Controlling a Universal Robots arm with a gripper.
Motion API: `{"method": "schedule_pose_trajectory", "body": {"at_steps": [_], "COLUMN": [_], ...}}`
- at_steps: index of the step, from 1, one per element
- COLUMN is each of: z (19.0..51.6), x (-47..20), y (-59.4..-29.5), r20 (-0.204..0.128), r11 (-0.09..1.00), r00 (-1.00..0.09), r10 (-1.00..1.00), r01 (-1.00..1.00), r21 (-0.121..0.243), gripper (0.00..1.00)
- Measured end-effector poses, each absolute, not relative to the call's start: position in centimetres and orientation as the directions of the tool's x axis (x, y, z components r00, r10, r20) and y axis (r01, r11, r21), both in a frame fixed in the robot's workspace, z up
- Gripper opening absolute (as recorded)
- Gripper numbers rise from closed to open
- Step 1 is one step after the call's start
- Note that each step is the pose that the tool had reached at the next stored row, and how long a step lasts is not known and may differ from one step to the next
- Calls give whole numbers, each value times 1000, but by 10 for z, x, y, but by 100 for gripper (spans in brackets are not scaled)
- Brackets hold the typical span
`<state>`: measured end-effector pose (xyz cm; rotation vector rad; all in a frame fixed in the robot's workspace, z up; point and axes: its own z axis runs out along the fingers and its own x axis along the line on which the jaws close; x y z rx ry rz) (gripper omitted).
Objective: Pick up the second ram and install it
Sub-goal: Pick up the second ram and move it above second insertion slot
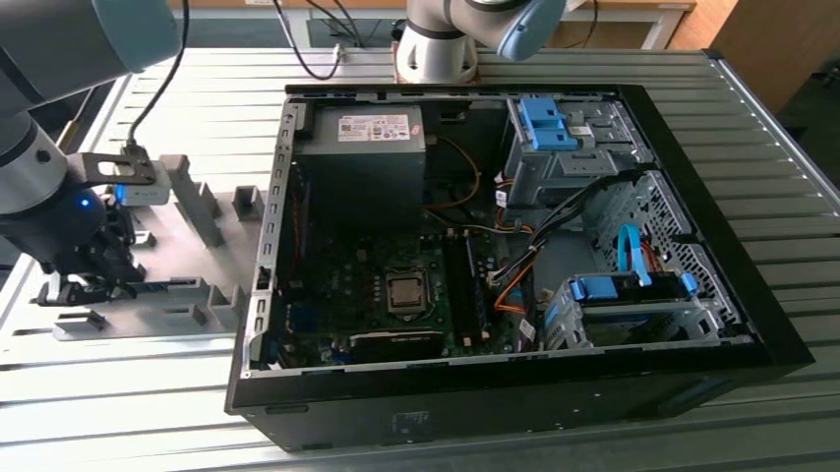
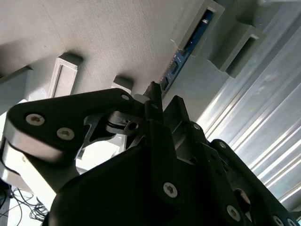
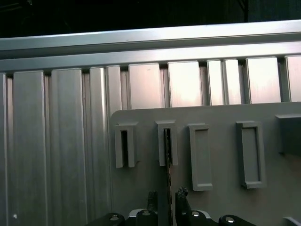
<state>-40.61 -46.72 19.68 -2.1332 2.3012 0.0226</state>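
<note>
First wrist view: gripper [image 3: 167,197] with jaws apart, straddling the second ram [image 3: 167,165], which stands on edge between them in a grey fixture slot [image 3: 174,141]. Likely the pick-up step; calls for closing squarely on the board.

Exterior view: set high, angled down across the table [image 1: 132,413], open computer case [image 1: 525,413] mid-frame, fixture plate [image 1: 157,261] at the exterior view's left. Both wrist views sit close over that plate, looking past the claw [image 3: 167,195]: first square-on, second raking along it.
</note>
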Motion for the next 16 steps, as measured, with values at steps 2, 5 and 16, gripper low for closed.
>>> {"method": "schedule_pose_trajectory", "body": {"at_steps": [2, 5, 16], "z": [196, 195, 190], "x": [-406, -406, -408], "y": [-466, -465, -465], "r20": [-12, -12, -13], "r11": [76, 75, 76], "r00": [-76, -76, -76], "r10": [-997, -997, -997], "r01": [-997, -997, -997], "r21": [8, 8, 8], "gripper": [29, 29, 20]}}
